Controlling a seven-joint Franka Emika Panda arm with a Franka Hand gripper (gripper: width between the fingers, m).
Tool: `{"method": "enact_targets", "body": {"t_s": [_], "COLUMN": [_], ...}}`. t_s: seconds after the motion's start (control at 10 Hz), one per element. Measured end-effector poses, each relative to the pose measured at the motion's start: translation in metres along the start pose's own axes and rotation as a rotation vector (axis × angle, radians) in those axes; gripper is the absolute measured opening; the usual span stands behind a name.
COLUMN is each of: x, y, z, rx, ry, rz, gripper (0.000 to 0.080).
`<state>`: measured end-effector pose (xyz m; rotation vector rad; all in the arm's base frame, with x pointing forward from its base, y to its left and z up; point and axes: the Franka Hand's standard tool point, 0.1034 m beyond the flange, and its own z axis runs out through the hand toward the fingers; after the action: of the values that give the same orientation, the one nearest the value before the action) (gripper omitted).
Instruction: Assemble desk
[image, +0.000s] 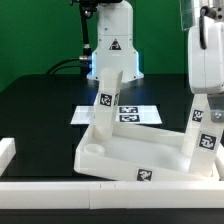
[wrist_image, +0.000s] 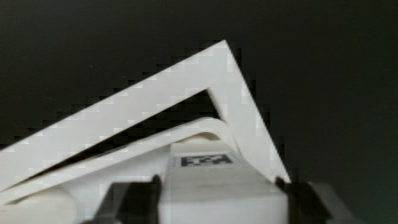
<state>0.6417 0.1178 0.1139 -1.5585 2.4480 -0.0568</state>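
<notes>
You are working with the jaws clenched on a leg (image: 207, 133) at the tabletop's (image: 135, 152) corner; the plastic looks light, stiff and slippery, so grip flat faces.

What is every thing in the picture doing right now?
gripper: shut on the held leg.
held leg: leaning, at the tabletop's corner on the exterior view's right.
other leg: leaning at the far corner, not held.
tabletop: tilted, rim-up.
near socket: empty.
marker board: lying flat.
</notes>
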Motion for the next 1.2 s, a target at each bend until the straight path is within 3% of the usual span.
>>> {"method": "enact_targets", "body": {"t_s": [0.2,0.3,0.4,0.5,1.0,1.2], "x": [0.0,-0.006,-0.01,-0.012,-0.011,0.013], "y": [0.001,-0.001,-0.006,-0.012,-0.012,-0.017], "z": [0.0,-0.009,-0.032,-0.05,-0.047,-0.066], "rx": [0.0,0.009,0.028,0.042,0.04,0.074], "ry": [0.0,-0.013,-0.045,-0.073,-0.069,-0.078], "rz": [-0.013,-0.039,-0.062,-0.053,-0.1,-0.347], "gripper": [0.0584,0.0584,0.0635,0.0635,0.0649,0.0649]}}
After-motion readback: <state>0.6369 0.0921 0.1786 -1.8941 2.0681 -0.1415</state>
